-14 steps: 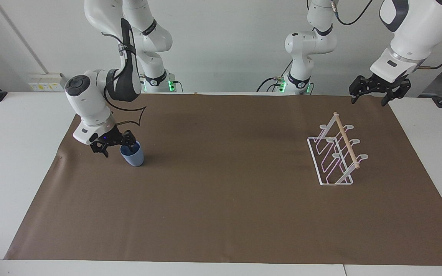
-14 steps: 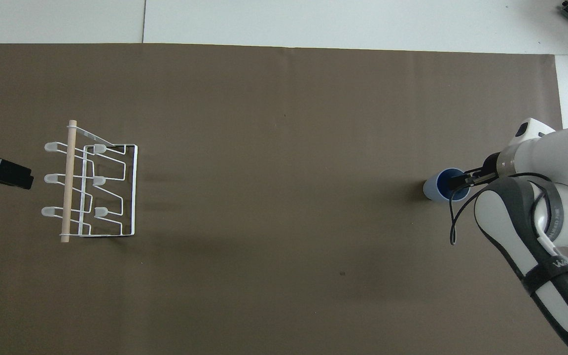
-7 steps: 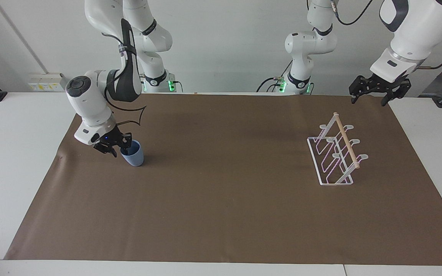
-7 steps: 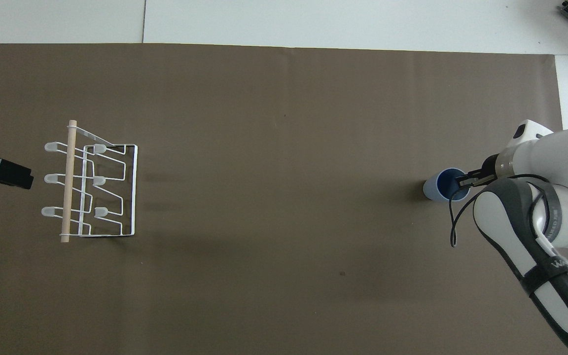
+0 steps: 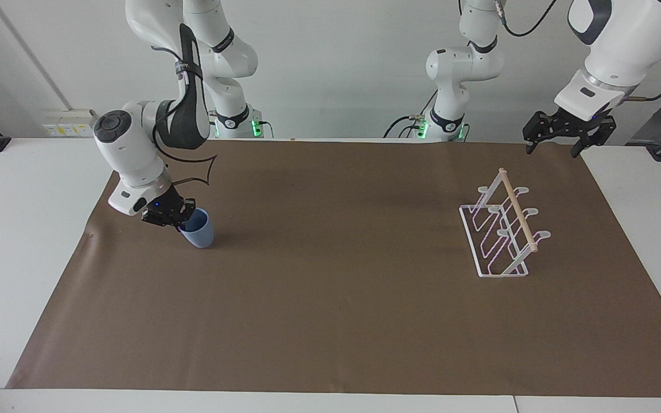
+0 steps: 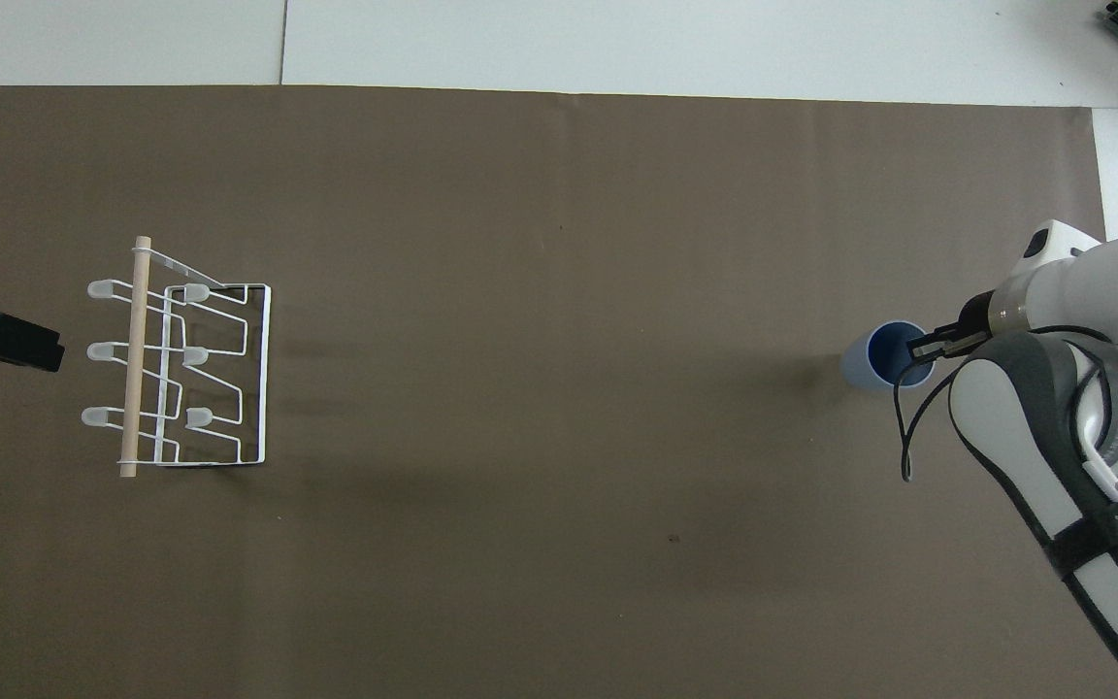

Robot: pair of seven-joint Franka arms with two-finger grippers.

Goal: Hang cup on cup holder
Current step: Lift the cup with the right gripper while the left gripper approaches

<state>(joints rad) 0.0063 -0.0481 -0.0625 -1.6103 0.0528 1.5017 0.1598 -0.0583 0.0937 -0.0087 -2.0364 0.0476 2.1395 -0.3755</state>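
The right end effector pinches the rim of the blue cup, tilted at the right arm's end of the brown mat. The rack stands well apart. Above its end, the left end effector waits, fingers spread.

Both arms were glossy white, built of rounded segments with dark grey bands at the joints. The right arm carried a round dark grey cap on its wrist joint, a broad dark grey panel along its forearm with pale lettering, and a thin black cable looping loosely beside it. A small black patch showed just above the black right gripper. The left arm showed a dark grey patch near its elbow and a black cable trailing off. The left gripper was black too. Green lights shone at both bases.
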